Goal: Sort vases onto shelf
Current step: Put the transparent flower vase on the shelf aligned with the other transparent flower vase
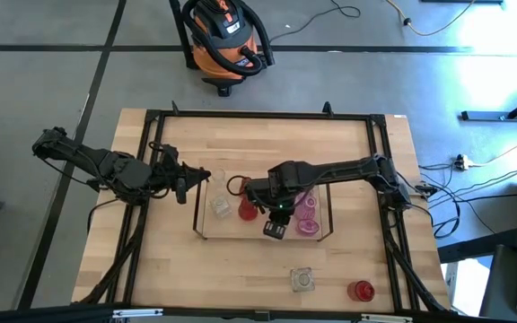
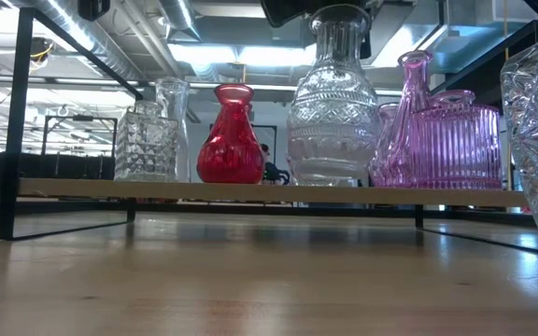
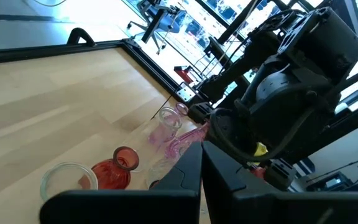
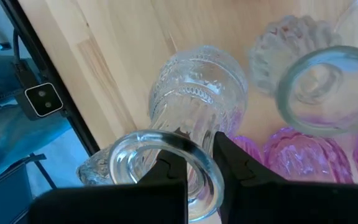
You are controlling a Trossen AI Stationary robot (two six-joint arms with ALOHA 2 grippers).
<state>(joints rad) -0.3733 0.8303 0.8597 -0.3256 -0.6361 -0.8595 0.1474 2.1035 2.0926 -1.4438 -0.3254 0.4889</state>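
So, right gripper pinching the rim of the clear vase, mid-frame on the shelf between red and pink ones. Best to release gently, lift straight up. Left gripper shut, parked left.

The shelf stands at the middle of the worktop, with vases standing in a row on its board. Seen from table height, a square jar stands at the left end, a round-bellied vase next, a tall vase in the middle and a ribbed jar to the right. The right gripper sits over the tall vase, its fingers pinching the rim. Near the worktop's front edge, off the shelf, a square dish and a small vase stand side by side. The left gripper hangs left of the shelf.
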